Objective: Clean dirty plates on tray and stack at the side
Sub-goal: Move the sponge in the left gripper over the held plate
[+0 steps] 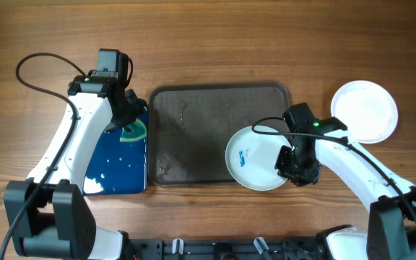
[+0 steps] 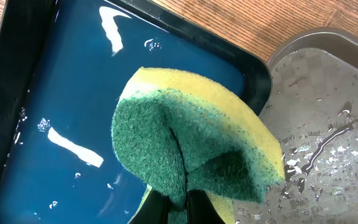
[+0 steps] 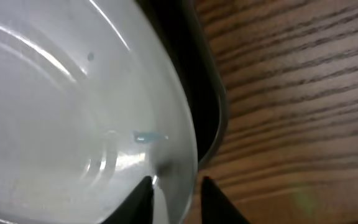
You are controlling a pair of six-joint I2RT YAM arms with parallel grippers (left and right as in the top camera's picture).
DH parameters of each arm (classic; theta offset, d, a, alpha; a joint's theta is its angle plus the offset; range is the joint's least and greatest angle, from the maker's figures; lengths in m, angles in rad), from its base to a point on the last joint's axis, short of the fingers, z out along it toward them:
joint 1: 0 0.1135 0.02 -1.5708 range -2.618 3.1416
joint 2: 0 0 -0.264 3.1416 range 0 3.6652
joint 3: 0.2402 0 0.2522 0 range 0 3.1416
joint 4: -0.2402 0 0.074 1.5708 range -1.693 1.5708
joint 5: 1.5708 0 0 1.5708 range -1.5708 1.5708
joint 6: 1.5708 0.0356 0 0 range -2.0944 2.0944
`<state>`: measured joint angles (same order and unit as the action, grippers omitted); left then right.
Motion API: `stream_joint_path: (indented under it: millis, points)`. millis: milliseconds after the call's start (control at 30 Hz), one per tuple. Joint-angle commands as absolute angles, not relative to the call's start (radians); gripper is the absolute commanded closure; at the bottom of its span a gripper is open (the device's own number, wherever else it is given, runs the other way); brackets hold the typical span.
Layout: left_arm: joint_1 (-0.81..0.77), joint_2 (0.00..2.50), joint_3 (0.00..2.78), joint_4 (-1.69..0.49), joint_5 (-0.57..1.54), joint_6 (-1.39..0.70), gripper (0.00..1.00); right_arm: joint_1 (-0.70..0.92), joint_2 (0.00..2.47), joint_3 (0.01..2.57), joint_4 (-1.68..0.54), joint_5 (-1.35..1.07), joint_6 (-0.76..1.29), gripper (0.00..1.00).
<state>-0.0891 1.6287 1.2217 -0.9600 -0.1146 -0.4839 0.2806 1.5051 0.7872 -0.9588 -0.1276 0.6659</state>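
A: Where is the smeared plate (image 1: 255, 157)?
B: Over the brown tray (image 1: 193, 115), at its right front corner. The right gripper (image 1: 295, 170) grasps its rim. A second white plate (image 1: 365, 110) lies on the table (image 1: 208, 43), far right.
A: Left gripper (image 2: 178, 208)?
B: Clenched on a green-and-yellow sponge (image 2: 191, 143), above the blue tray (image 2: 61, 93).

1. Standing over it, the light looks soft and even from above. The table (image 1: 215, 43) reads clear, with only faint shadows beside the arms.
2. The side plate (image 1: 365, 110) at 2 o'clock is almost blown out white.
3. In the left wrist view, white glare streaks sit on the wet blue tray (image 2: 42, 74) at 11 and 8 o'clock. The sponge (image 2: 185, 143) is crisp (every fibre shows).
4. The right wrist view is soft. The near plate (image 3: 55, 112) is blurred with smeared highlights at 10 o'clock, and the wood grain at 3 o'clock is only a little sharper.
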Motion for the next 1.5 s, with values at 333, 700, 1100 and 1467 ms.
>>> stream_joint_path:
  millis: [333,700,1100,1467]
  points:
    - [-0.09,1.625,1.217,-0.965,-0.113,-0.475,0.96,0.282,1.495,0.778,-0.694,-0.189,0.592,0.96]
    - [-0.086,1.625,1.197,-0.957,-0.159,-0.475,0.96,0.283,1.62,0.778,-0.479,-0.113,0.525,0.96]
    - [-0.08,1.626,0.905,-0.728,-0.158,-0.484,0.96,0.283,1.639,0.778,-0.462,-0.158,0.496,0.96]
    - [-0.005,1.574,0.907,-0.754,-0.151,-0.487,0.96,0.283,1.639,0.778,-0.467,-0.158,0.496,0.96]
